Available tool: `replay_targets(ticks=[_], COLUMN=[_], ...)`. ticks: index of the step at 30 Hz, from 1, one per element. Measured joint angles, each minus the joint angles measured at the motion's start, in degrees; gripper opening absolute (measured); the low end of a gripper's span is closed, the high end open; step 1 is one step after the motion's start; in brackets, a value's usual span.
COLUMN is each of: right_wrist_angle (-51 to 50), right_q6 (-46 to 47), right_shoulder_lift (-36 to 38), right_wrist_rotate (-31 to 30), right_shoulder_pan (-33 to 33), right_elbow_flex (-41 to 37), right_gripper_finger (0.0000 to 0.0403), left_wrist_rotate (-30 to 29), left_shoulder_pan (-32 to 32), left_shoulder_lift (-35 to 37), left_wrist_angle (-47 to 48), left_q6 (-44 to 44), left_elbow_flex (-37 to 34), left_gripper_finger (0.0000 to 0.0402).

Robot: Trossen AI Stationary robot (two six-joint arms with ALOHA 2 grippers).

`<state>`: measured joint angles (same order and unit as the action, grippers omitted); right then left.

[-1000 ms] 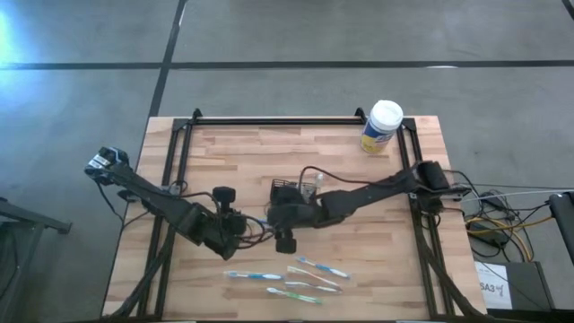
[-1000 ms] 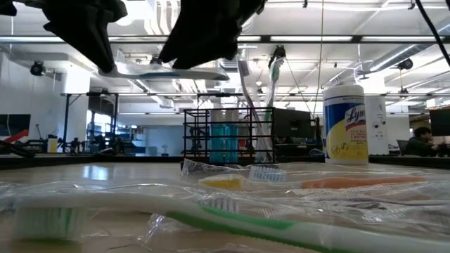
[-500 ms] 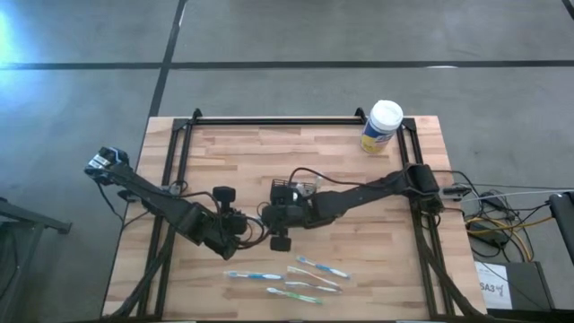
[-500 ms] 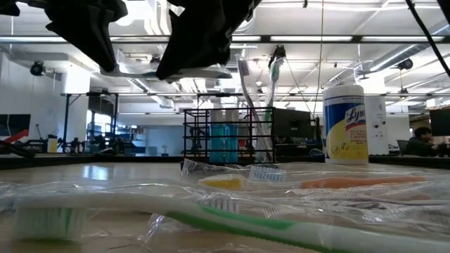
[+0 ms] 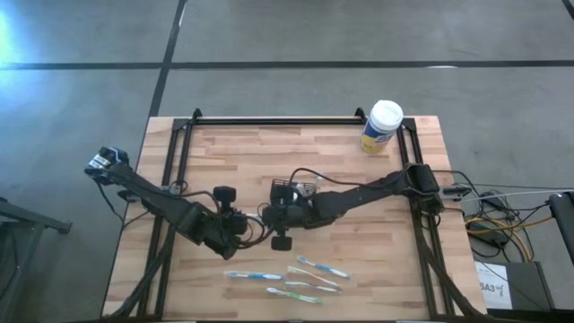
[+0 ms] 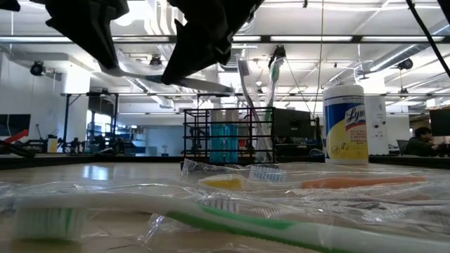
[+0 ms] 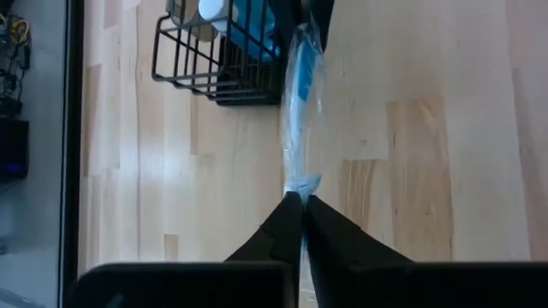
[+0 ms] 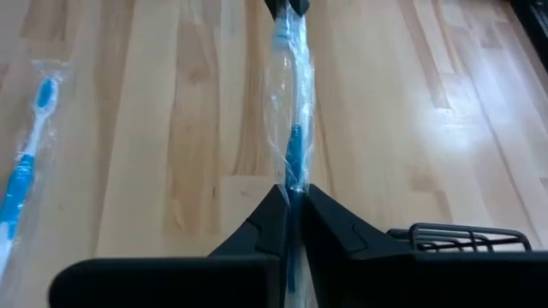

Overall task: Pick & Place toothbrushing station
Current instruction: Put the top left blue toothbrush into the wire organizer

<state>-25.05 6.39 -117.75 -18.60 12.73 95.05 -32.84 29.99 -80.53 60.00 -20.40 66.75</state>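
Observation:
A blue toothbrush (image 7: 300,94) in a clear wrapper hangs above the table between my two grippers. My left gripper (image 7: 299,198) is shut on one end, my right gripper (image 8: 291,190) on the other; in the high view they meet at mid-table, left (image 5: 251,225) and right (image 5: 267,218). The black mesh holder (image 5: 289,190) stands just beyond them, with toothbrushes (image 6: 242,81) upright in it. Several wrapped toothbrushes (image 5: 305,278) lie flat near the front edge. My left gripper pinches the wrapper's end (image 7: 300,184) between its two fingers, slanting down along the toothbrush. The toothbrush is clear of the table. My right gripper pinches the wrapped handle (image 8: 293,175) at the opposite end between its two fingers, also slanting down along the toothbrush, which spans the gap to the left gripper.
A yellow canister with a white lid (image 5: 381,126) stands at the far right corner. A black frame rail (image 5: 287,120) runs along the table's far edge and sides. Bare wood lies at the far left (image 5: 224,152).
My right gripper has shifted slightly toward the left gripper and shut on the free end of the wrapped toothbrush. In the low view the toothbrush has tipped from level to slanting, its right end lower. My left gripper has kept its hold.

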Motion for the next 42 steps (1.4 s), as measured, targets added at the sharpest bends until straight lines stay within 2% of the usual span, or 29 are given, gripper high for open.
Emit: replay_targets(ticks=[5, 14, 16, 20, 27, 30, 33, 35, 39, 42], right_wrist_angle=[1.9, 8.4, 11.6, 18.3, 30.0, 39.2, 49.8, 57.4, 70.1, 75.2], right_q6=[-0.7, -2.6, -3.8, -6.7, -10.6, -12.0, -13.0, -14.2, -15.6, -16.0], right_shoulder_lift=[0.1, 0.3, 0.3, 0.5, 4.2, 6.9, 9.9, 12.1, 14.3, 14.4], right_wrist_rotate=[0.5, 2.0, 1.7, 2.1, 2.1, 4.3, 6.7, 8.2, 8.4, 8.5], right_shoulder_pan=[0.0, 0.3, 0.5, 1.2, 1.4, 1.4, 1.4, 1.4, 1.4, 1.4], right_elbow_flex=[-1.1, -4.6, -5.6, -8.3, -15.1, -20.6, -27.4, -32.1, -39.0, -41.8], right_gripper_finger=[0.0018, 0.0018, 0.0018, 0.0018, 0.0018, 0.0018, 0.0018, 0.0018, 0.0018, 0.0018], left_wrist_rotate=[0.3, -0.6, -2.5, -10.2, -17.3, -17.7, -17.7, -17.9, -18.0, -18.2], left_shoulder_pan=[0.4, 3.2, 4.7, 9.7, 15.8, 15.9, 15.9, 15.9, 15.2, 14.2], left_shoulder_lift=[1.4, 7.8, 10.3, 16.9, 28.3, 31.2, 33.1, 34.0, 33.3, 31.9], left_wrist_angle=[1.0, 1.0, 0.3, -4.8, -19.0, -26.5, -37.2, -49.1, -78.7, -94.6], left_q6=[0.4, -0.4, -1.0, -1.9, -1.9, 1.0, 7.7, 14.1, 28.8, 34.4], left_elbow_flex=[2.2, 3.2, 2.6, -1.0, -12.2, -18.5, -25.3, -30.0, -39.0, -43.4], left_gripper_finger=[0.0052, 0.0152, 0.0171, 0.0196, 0.0203, 0.0202, 0.0202, 0.0202, 0.0202, 0.0202])
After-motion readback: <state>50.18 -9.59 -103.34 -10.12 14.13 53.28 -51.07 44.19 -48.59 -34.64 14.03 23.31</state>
